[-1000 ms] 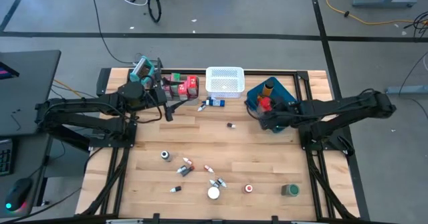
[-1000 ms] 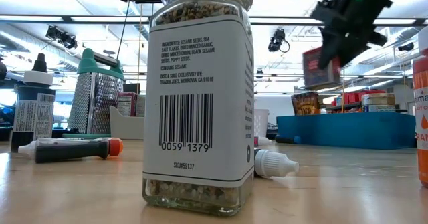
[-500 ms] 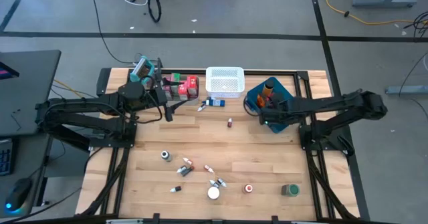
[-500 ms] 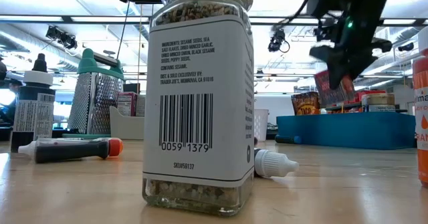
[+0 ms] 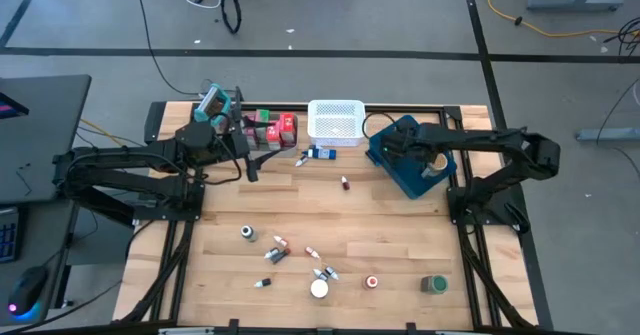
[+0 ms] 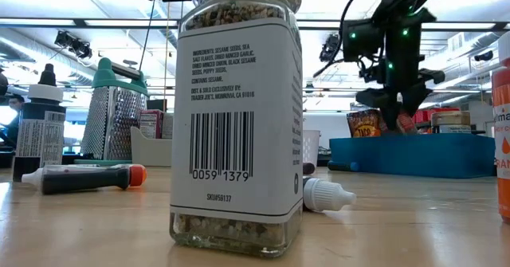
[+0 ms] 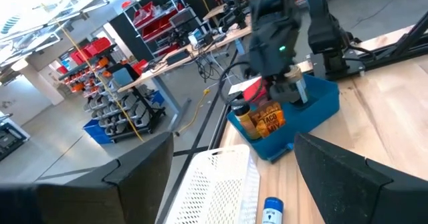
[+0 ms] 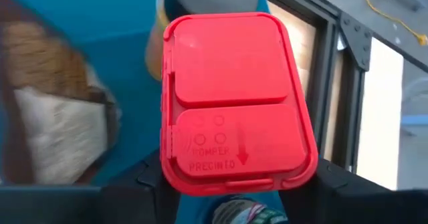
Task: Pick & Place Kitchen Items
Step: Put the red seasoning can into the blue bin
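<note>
Wooden counter [image 5: 330,225], seen from above, with a grey floor and cables beyond its far edge. At the far right stands a blue tray [image 5: 400,171]; left of it along the far edge, a white mesh basket [image 5: 335,121], then red and green cartons [image 5: 275,128].

Right gripper [image 5: 393,147]: over the blue tray, its fingers closed on a red-lidded can [image 8: 231,100]. The right wrist view shows the flat red flip lid filling the picture above the tray's blue floor, with a brown packet [image 8: 47,110] beside it. The left wrist view shows the same gripper [image 7: 284,90] lowered into the tray next to an orange-brown packet [image 7: 271,119] and a bottle [image 7: 242,116].

Left gripper [image 5: 247,153]: at the far left of the counter, just near of the cartons, fingers spread wide and holding nothing.

Loose items: a blue tube [image 5: 318,154] near of the basket; a tiny bottle [image 5: 344,184] mid-counter; small tubes, bottles and jars scattered along the near edge, including a white-lidded jar [image 5: 319,288] and a green-lidded jar [image 5: 434,285].

Low view: a seasoning jar [image 6: 237,107] with a barcode label stands close to the camera; a grater [image 6: 115,111] stands far behind it on the left.
</note>
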Tool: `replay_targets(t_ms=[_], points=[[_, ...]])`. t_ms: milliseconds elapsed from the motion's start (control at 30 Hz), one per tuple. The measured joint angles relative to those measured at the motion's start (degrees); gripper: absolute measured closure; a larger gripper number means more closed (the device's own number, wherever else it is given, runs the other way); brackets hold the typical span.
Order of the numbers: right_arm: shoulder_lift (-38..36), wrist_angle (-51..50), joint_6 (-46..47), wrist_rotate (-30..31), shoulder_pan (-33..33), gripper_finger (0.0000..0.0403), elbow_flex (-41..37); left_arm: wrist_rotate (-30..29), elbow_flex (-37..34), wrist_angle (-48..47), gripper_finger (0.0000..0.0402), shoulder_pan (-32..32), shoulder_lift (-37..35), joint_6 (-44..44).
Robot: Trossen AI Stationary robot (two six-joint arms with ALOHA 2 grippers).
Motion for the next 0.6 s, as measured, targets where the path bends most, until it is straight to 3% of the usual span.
replay_targets(t_ms=[267, 400, 600], points=[[3.63, 0.17, -0.66, -1.85, -4.46, 0.0195, -0.02, 0.59, 0.0, -0.4, 0.0085, 0.01, 0.0, -0.43], [4.11, 0.84, -4.12, 0.95, -5.33, 0.0193, -0.02, 0.6, 0.0, -1.16, 0.0085, 0.0, 0.0, -0.55], [4.11, 4.53, -10.24, -0.24, -6.39, 0.0171, -0.02, 0.6, 0.0, -1.86, 0.0085, -0.01, 0.0, -1.69]])
